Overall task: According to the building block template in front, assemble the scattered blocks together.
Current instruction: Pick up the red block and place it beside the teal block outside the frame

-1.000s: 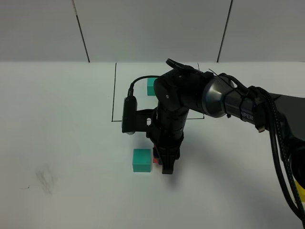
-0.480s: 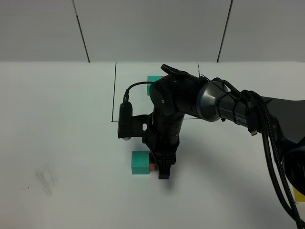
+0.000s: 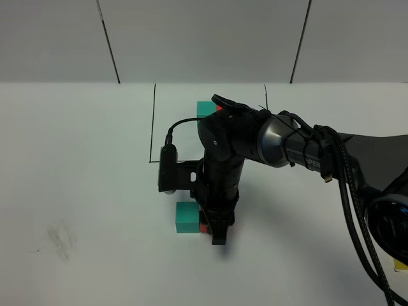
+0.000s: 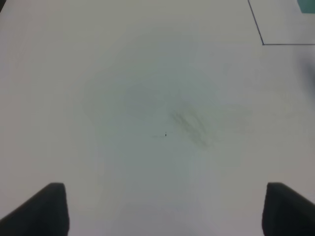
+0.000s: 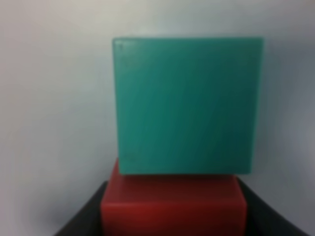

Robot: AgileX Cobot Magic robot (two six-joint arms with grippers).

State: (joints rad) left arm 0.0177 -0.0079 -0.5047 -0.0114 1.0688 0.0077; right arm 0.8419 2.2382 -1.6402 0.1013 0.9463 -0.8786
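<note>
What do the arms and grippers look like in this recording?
The right arm is black with a glossy grey rounded joint, partly readable white lettering and black cables strapped along it. A black camera pod with a looped cable sits by its black right gripper. Of the left gripper, only two dark fingertips show.

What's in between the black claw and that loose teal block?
A red cube, held by the right gripper and touching the teal cube; the right wrist view shows it best.
</note>
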